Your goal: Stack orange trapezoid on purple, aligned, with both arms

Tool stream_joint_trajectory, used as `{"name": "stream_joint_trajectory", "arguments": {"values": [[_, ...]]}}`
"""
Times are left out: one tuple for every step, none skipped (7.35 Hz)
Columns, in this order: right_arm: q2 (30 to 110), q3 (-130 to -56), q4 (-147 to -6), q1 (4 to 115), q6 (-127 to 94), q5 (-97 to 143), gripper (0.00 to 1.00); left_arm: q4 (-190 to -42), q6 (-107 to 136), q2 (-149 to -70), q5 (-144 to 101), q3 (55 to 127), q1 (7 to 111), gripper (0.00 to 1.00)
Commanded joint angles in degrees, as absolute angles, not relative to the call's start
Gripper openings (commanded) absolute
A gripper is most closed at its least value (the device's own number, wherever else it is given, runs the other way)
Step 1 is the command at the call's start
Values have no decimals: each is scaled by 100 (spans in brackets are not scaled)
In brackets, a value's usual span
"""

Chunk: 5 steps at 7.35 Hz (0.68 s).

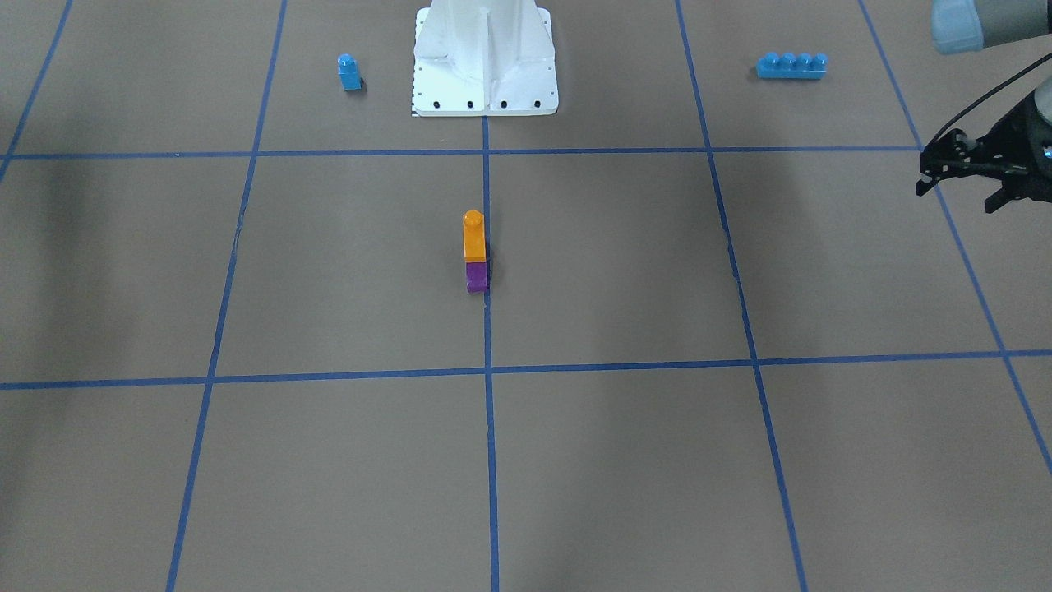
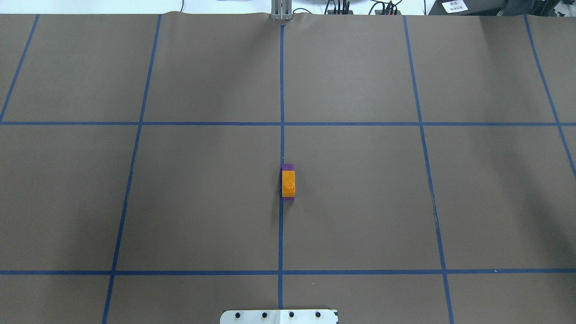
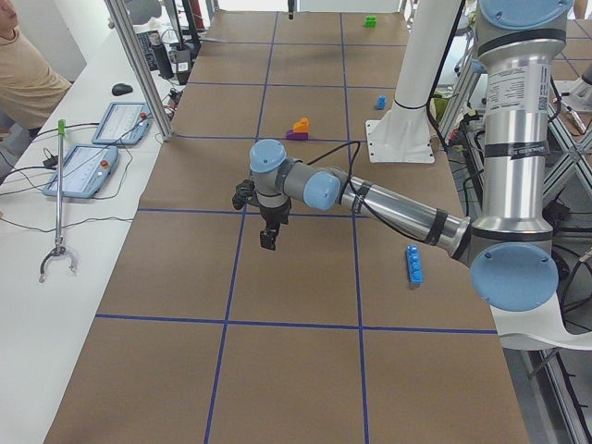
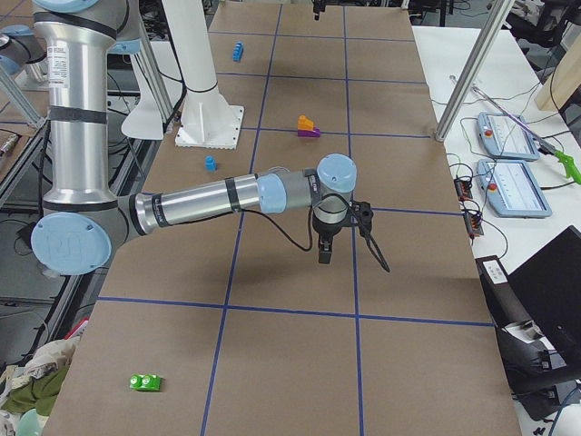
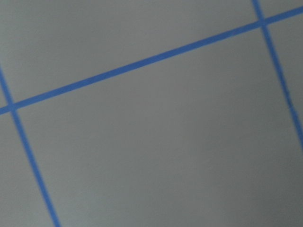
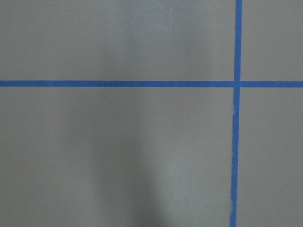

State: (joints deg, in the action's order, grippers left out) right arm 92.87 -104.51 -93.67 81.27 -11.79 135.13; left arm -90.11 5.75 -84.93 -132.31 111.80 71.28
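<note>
The orange trapezoid [image 1: 473, 236] sits on top of the purple block [image 1: 477, 277] at the table's middle, on the centre tape line. From overhead the orange trapezoid [image 2: 288, 183] covers most of the purple block [image 2: 288, 167]. No gripper touches the stack. My left gripper [image 1: 957, 197] hangs above the table far to the stack's side, fingers apart and empty. My right gripper [image 4: 324, 254] shows in the exterior right view, above the table and away from the stack; I cannot tell its state. Both wrist views show only bare table and tape.
A small blue single-stud block [image 1: 349, 72] and a long blue four-stud brick [image 1: 791, 65] lie on either side of the white robot base [image 1: 485, 74]. A green block [image 4: 145, 382] lies near the table's right end. Operators' tablets lie along the far edge.
</note>
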Motion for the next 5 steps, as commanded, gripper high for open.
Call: {"name": "stream_joint_trajectory", "arguments": {"values": [[9360, -10056, -9360, 8532, -381, 13561, 100, -8974, 351, -8393, -13263, 11127, 7469, 100], [9465, -10072, -9369, 8578, -239, 13579, 100, -8913, 360, -8541, -13263, 10918, 7697, 100], [9448, -10098, -9360, 8578, -211, 13588, 100, -8912, 360, -8578, -13245, 10803, 7751, 100], [9448, -10099, -9369, 8630, -98, 13588, 100, -8930, 352, -8596, -13245, 10732, 7804, 100], [9466, -10012, -9369, 8631, 173, 13570, 100, -8930, 352, -8604, -13263, 10749, 7822, 100]]}}
